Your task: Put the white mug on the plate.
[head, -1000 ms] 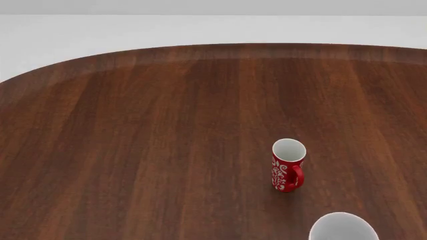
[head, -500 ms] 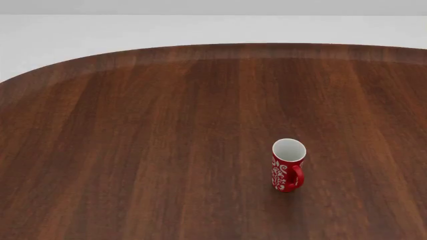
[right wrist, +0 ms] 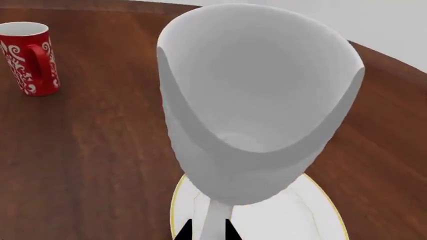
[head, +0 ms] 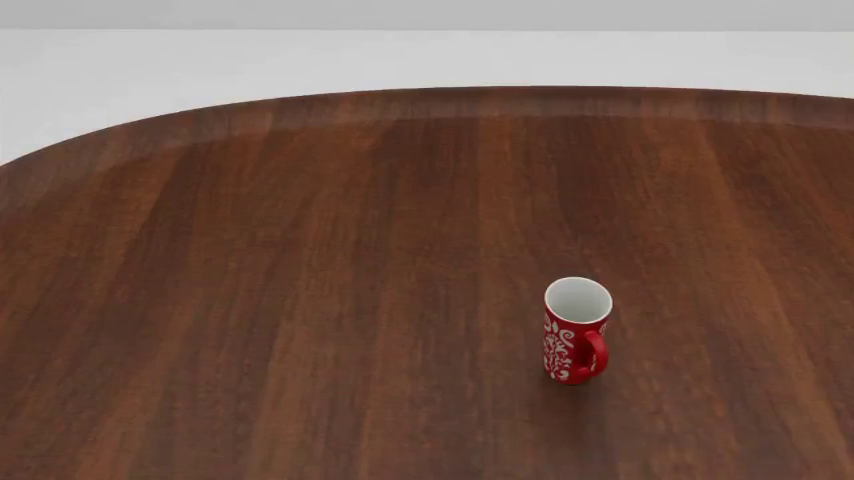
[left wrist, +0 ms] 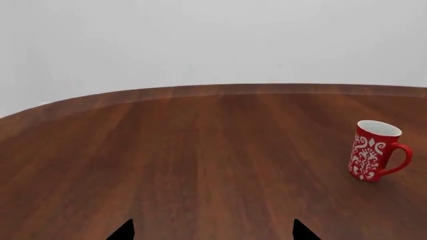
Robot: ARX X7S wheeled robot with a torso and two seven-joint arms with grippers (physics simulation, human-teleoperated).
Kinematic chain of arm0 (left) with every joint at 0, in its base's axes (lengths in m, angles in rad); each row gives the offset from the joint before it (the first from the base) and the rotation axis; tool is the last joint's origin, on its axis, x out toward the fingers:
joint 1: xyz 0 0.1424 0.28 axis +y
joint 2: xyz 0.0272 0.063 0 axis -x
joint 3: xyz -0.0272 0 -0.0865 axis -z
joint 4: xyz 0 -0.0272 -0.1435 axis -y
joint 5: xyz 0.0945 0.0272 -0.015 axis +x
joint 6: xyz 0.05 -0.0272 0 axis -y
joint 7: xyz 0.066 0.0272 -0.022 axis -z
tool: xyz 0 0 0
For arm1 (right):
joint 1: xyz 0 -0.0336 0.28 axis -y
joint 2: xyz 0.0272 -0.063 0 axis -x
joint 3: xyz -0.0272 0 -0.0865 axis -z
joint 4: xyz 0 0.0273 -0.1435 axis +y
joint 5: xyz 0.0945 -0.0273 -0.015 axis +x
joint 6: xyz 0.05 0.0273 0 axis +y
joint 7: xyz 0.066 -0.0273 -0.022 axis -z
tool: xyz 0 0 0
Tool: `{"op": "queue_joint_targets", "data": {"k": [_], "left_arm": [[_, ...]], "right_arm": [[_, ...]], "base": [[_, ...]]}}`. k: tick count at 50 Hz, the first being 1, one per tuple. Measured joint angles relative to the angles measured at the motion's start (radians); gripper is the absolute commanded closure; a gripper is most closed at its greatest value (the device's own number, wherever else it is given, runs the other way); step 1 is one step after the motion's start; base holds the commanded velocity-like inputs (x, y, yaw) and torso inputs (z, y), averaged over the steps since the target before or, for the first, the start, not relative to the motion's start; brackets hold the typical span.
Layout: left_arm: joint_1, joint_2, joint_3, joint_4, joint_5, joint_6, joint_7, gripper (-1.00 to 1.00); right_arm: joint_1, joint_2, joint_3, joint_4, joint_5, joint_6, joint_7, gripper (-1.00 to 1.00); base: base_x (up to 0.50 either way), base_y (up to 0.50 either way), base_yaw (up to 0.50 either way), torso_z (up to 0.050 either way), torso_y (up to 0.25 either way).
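The white mug (right wrist: 260, 100) fills the right wrist view, its open mouth toward the camera. My right gripper (right wrist: 208, 231) is shut on the mug's handle, a white strip between the two dark fingertips. Under the mug lies the plate (right wrist: 313, 215), white with a thin gold rim. The mug's base is hidden, so I cannot tell whether it touches the plate. My left gripper (left wrist: 213, 232) is open over bare wood with nothing between its tips. The head view shows neither gripper, the white mug nor the plate.
A slim red mug (head: 577, 335) with white swirls stands upright on the dark wooden table (head: 334, 250). That red mug (right wrist: 30, 60) also shows beside the white mug in the right wrist view, and the red mug (left wrist: 373, 152) appears in the left wrist view.
One second ago the white mug's rim showed at the bottom right of the head view; it has since dropped out of that view. The red mug has not moved.
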Motion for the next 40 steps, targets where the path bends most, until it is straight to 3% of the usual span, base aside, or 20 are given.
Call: {"op": "queue_joint_targets", "data": {"k": [40], "left_arm": [[-0.001, -0.003, 0.029, 0.002, -0.001, 0.001, -0.01, -1.0]], "right_arm": [[-0.025, -0.019, 0.07, 0.137, 0.145, -0.069, -0.06, 1.0]], "base": [[0.0, 0.0, 0.0, 0.0, 0.0]]}}
